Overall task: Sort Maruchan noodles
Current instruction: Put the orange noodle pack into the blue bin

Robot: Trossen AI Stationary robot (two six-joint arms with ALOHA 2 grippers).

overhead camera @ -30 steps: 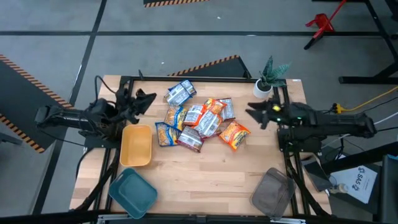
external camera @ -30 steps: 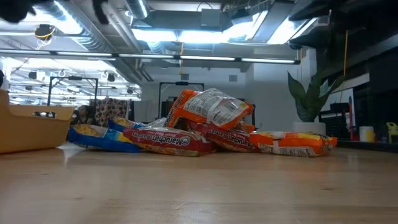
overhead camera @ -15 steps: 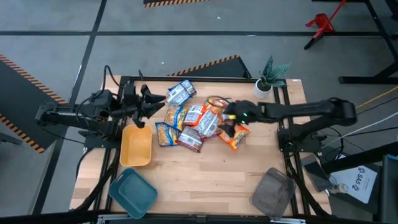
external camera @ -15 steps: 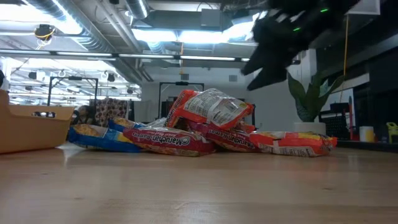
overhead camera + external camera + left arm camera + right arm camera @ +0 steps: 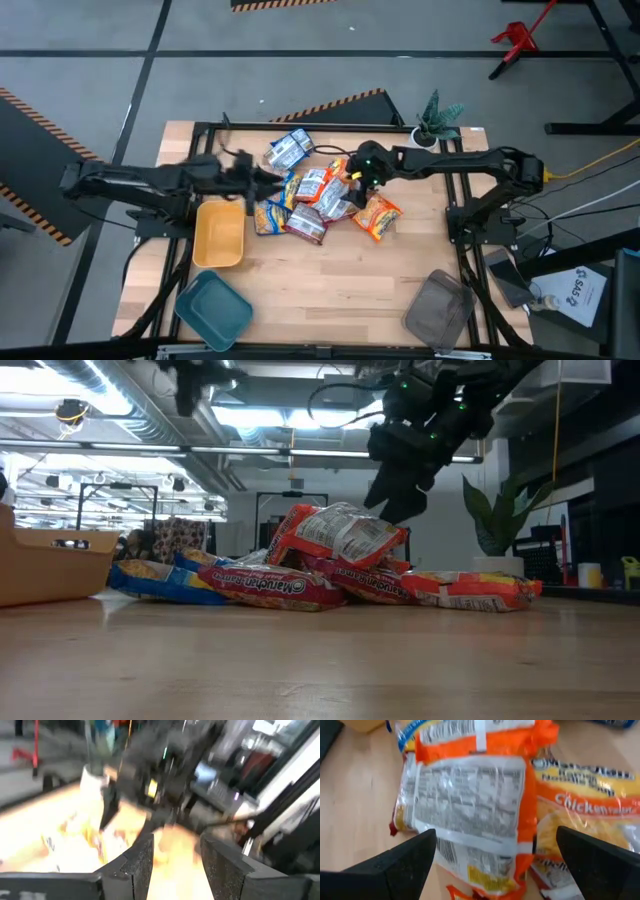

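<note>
Above a heap of Maruchan noodles piled mid-desk, the right gripper hangs with its jaws spread wide and empty, directly over an orange packet lying label-side up at the top of the pile. The left gripper reaches in from the pile's other edge, jaws apart and empty, near the yellow tray; the teal tray and grey tray wait at the desk's near edge. The pick looks best made by straddling the top packet alone, pinching across its width, so the slippery, crinkly packets beneath are not dragged along.
</note>
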